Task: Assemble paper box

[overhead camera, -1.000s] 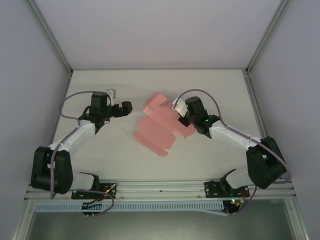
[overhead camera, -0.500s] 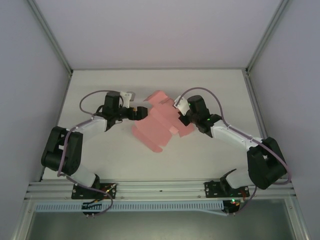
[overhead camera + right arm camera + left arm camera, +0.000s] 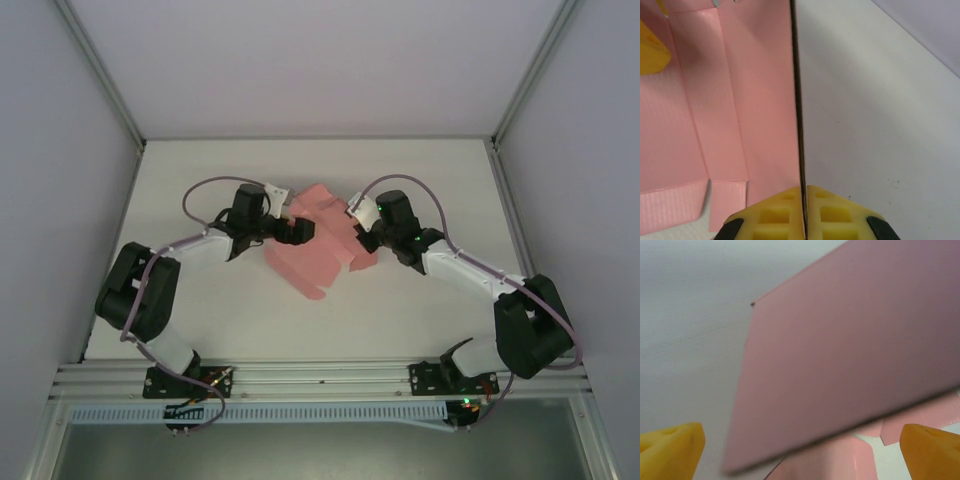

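The pink paper box (image 3: 318, 262) is a creased die-cut sheet lying mid-table, partly lifted between the two arms. My right gripper (image 3: 357, 228) is at its right edge. In the right wrist view its yellow pads (image 3: 785, 217) are shut on a pink panel (image 3: 760, 100) that stands on edge. My left gripper (image 3: 298, 232) is over the sheet's upper left part and open. Its yellow fingertips (image 3: 670, 450) sit wide apart, with a raised pink panel (image 3: 850, 355) in front of them and nothing pinched. A yellow finger of the left gripper (image 3: 650, 50) shows in the right wrist view.
The white table (image 3: 430, 180) is walled in by grey panels with metal posts (image 3: 100, 70) at the back corners. A metal rail (image 3: 320, 375) runs along the near edge by the arm bases. Bare table lies on all sides of the sheet.
My left arm has swung right from the table's left side onto the pink sheet. The sheet has shifted slightly left and bunched more between the grippers. The right gripper has kept its hold.
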